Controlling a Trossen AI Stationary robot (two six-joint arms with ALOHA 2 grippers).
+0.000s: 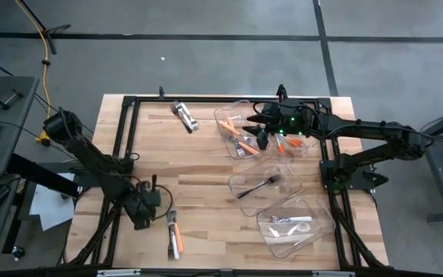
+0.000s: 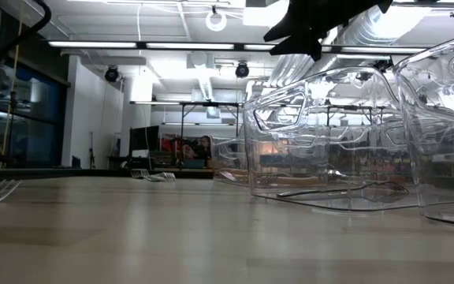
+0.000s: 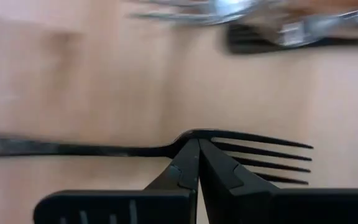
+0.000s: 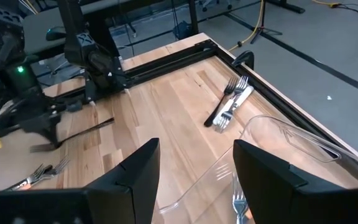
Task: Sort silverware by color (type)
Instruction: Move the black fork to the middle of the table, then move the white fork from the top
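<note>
**Sorting partly done, 2 loose clusters and 1 fork in hand**

We count 4 clear bins toward the tabletop's right edge. The two far bins hold several orange-handled pieces [image 1: 242, 137], the middle bin [image 1: 261, 185] holds 1 dark fork [image 1: 257, 187], and the near bin [image 1: 294, 225] holds white-handled pieces [image 1: 292, 220]. So each colour already has a home, and we judge the job roughly half finished.

Still unsorted: a silver cluster [image 1: 184, 115] near the far edge, and a mixed orange and white group [image 1: 174, 235] near the near edge.

The left pincer [image 3: 197, 163] sits low by the near-left corner, closed on the neck of a dark fork [image 3: 229, 146] that lies against the wood. The right pincer [image 4: 194, 168] hovers over one far bin with its fingers spread and nothing between them.

We think the dark fork belongs in the middle bin, across the tabletop. The black frame rails [image 1: 129, 131] border the work area, and the bin walls themselves must be cleared on every drop.
</note>
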